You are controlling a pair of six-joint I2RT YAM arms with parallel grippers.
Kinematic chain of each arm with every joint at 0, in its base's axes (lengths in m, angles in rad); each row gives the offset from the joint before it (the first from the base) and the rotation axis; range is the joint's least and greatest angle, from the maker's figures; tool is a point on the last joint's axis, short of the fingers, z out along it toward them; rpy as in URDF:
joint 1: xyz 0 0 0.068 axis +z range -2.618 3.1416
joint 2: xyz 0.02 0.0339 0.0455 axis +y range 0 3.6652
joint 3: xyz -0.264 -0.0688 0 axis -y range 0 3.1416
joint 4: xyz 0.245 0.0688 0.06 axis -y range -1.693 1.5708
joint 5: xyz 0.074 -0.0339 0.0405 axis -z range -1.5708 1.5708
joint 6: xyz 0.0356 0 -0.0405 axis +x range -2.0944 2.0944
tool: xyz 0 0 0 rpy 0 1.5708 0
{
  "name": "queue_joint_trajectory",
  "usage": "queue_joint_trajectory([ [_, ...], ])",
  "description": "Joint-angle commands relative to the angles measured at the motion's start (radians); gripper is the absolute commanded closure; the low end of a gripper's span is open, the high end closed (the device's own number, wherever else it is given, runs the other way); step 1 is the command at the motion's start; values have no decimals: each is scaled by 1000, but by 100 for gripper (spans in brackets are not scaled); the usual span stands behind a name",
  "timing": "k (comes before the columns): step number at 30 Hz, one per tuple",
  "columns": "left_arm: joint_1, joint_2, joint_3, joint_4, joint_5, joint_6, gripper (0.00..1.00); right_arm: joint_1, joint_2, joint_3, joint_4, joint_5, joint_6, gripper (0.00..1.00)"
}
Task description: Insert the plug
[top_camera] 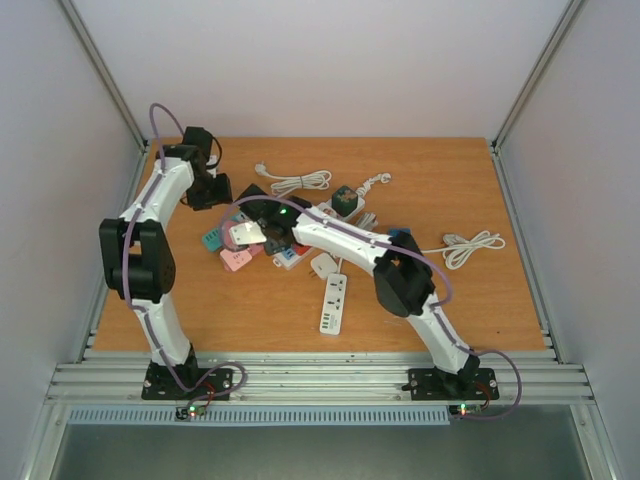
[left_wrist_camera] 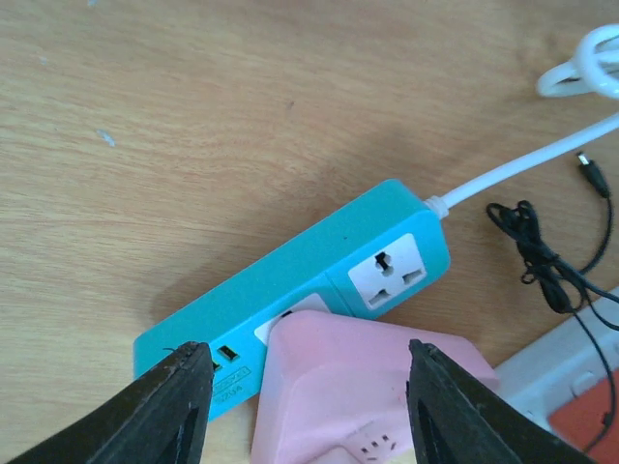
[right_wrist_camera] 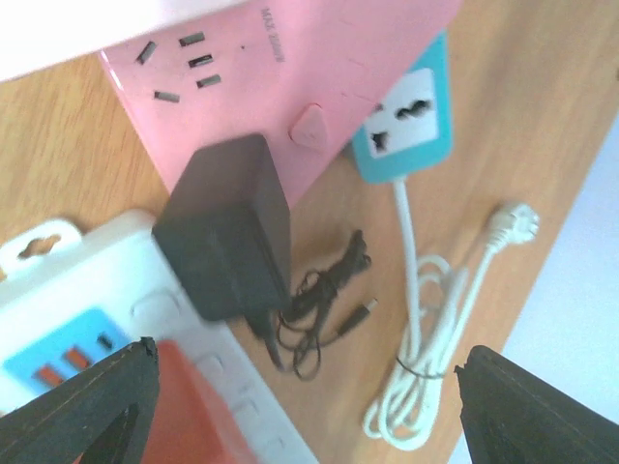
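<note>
A black adapter plug (right_wrist_camera: 227, 227) with a thin black cord (right_wrist_camera: 324, 300) lies against a pink power strip (right_wrist_camera: 290, 68) and a white strip (right_wrist_camera: 87, 280). My right gripper (right_wrist_camera: 309, 356) is open and empty, hovering above the adapter and cord; in the top view it (top_camera: 258, 212) is over the pile of strips. My left gripper (left_wrist_camera: 308, 358) is open, its fingers wide apart above the pink strip (left_wrist_camera: 358, 387), which overlaps a teal power strip (left_wrist_camera: 319, 280). In the top view the left gripper (top_camera: 212, 192) is at the pile's far left.
A coiled white cable (right_wrist_camera: 426, 387) with a white plug (right_wrist_camera: 513, 222) lies behind the pile (top_camera: 300, 182). A red block (right_wrist_camera: 193, 416) sits on the white strip. A long white power strip (top_camera: 333, 303), a green cube socket (top_camera: 347, 200) and another white cable (top_camera: 470, 245) lie to the right.
</note>
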Motion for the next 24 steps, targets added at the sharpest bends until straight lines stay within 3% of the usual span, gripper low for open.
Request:
queue_joint_trajectory([
  [1, -1, -78, -2, -16, 13, -15, 43, -4, -163, -93, 56, -64, 45, 15],
  [6, -20, -168, -70, 23, 54, -5, 42, -22, -360, -334, 170, -180, 180, 15],
  [9, -73, -232, -108, 26, 19, 22, 42, -51, -479, -481, 268, -217, 342, 15],
  [13, -171, -321, -208, 43, -50, 102, 41, -134, -623, -633, 379, -219, 714, 15],
  [18, -286, -397, -333, 91, -118, 217, 41, -304, -790, -754, 390, -277, 1229, 16],
  [24, -424, -379, -391, 144, -301, 394, 40, -403, -892, -884, 397, -439, 1495, 15],
])
